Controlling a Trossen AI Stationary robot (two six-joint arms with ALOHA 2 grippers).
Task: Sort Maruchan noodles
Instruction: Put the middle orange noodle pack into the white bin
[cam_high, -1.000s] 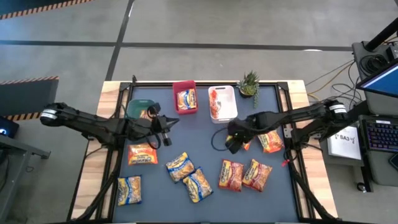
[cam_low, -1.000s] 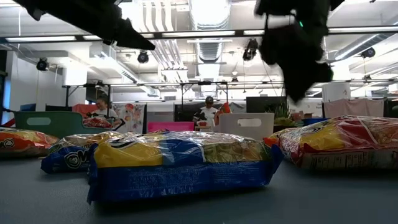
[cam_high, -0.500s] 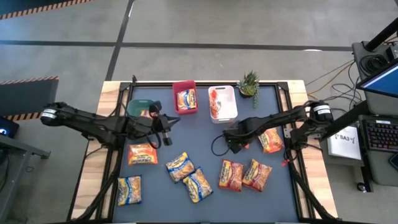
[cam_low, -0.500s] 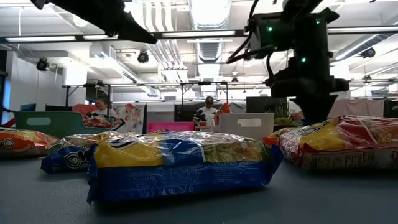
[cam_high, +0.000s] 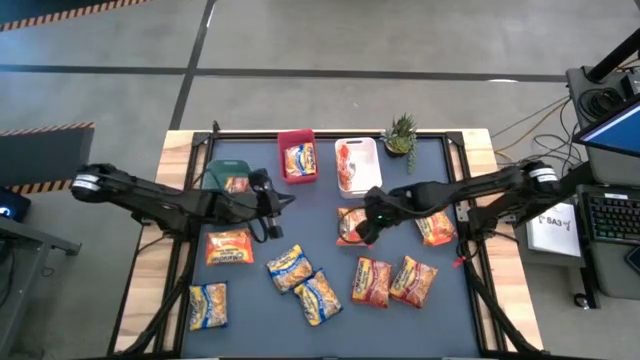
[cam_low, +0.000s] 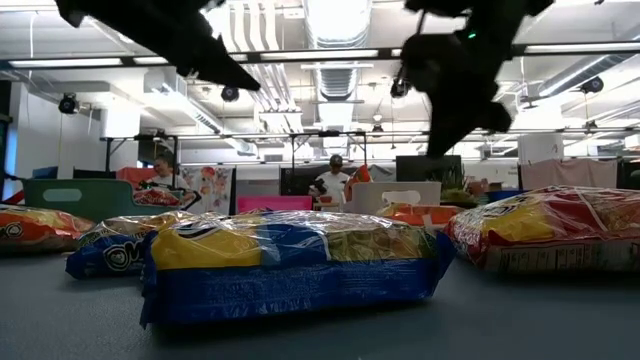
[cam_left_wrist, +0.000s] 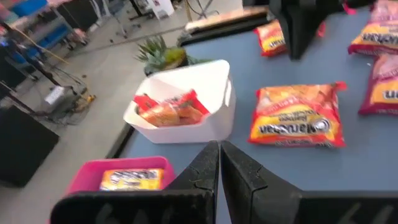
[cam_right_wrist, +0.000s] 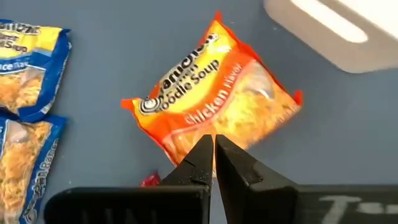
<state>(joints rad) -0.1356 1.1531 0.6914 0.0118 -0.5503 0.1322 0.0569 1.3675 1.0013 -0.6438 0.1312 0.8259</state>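
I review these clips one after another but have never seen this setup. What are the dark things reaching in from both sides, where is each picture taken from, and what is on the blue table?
They are two robot arms, each ending in a two-finger gripper. One picture looks straight down, one sits at table height, and one camera rides on each wrist.

On the blue table top lie flat plastic ramen packets: yellow-and-blue ones toward the left, red-orange ones toward the right. At the far edge stand a green bin, a red bin and a white bin, each with a packet inside, and a small potted plant.

The right gripper is above an orange chicken-flavour packet lying near the white bin, fingers shut on nothing. The left gripper waits near the green bin, also shut and empty.
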